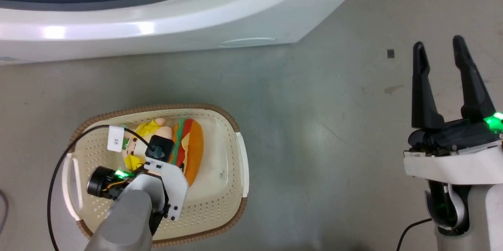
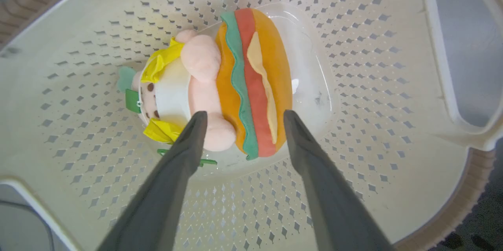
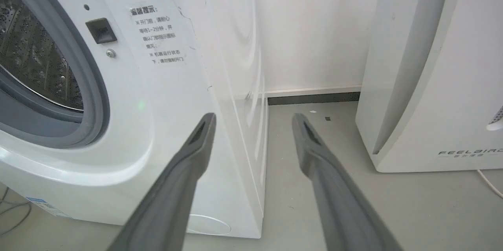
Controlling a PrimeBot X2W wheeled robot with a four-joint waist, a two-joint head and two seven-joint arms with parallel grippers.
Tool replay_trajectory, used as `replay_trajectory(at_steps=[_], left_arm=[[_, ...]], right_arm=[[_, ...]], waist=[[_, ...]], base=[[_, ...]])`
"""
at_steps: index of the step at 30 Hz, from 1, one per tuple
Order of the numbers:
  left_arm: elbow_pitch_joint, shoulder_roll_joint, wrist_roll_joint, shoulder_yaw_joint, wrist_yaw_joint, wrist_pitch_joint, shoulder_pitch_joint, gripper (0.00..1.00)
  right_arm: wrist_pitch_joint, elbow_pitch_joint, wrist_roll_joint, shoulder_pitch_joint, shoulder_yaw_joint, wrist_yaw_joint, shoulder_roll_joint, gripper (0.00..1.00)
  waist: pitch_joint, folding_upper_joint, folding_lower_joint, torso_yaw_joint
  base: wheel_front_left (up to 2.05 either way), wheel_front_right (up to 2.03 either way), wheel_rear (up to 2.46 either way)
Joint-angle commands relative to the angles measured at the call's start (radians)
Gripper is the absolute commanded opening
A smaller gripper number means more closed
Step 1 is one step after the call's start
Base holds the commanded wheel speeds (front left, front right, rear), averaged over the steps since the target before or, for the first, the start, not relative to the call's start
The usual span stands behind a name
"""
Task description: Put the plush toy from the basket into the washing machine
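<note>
Left hand [image 2: 244, 113] spread over the plush toy [image 2: 251, 66], perhaps not touching; right hand [image 3: 254, 116], likewise spread, faces the gap beside the washing machine

Bright, soft light (glare on washing machine [image 1: 165, 19])

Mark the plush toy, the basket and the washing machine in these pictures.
plush toy [image 2: 253, 86], left wrist view, on the red stripe of its hamburger part.
basket [image 2: 373, 66], left wrist view, on its perforated inner wall.
washing machine [image 3: 165, 98], right wrist view, on its white front panel.
</note>
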Motion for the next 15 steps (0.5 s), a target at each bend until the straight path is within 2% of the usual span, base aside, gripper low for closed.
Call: replay_trajectory(at_steps=[1, 15], left_arm=[[0.034, 0.008, -0.004, -0.01, 0.006, -0.01, -0.035, 1.0], [0.177, 0.017, -0.032, -0.053, 0.027, -0.026, -0.142, 1.0]], right_arm=[[-0.013, -0.012, 0.019, -0.029, 0.001, -0.001, 0.0, 1.0], [-0.042, -0.038, 0.059, -0.082, -0.004, -0.001, 0.0, 1.0]], waist=[[0.021, 0.0, -0.0001, -0.007], [0.121, 0.0, -0.0001, -0.022]], base=[[0.0, 0.0, 0.0], [0.0, 0.0, 0.0]])
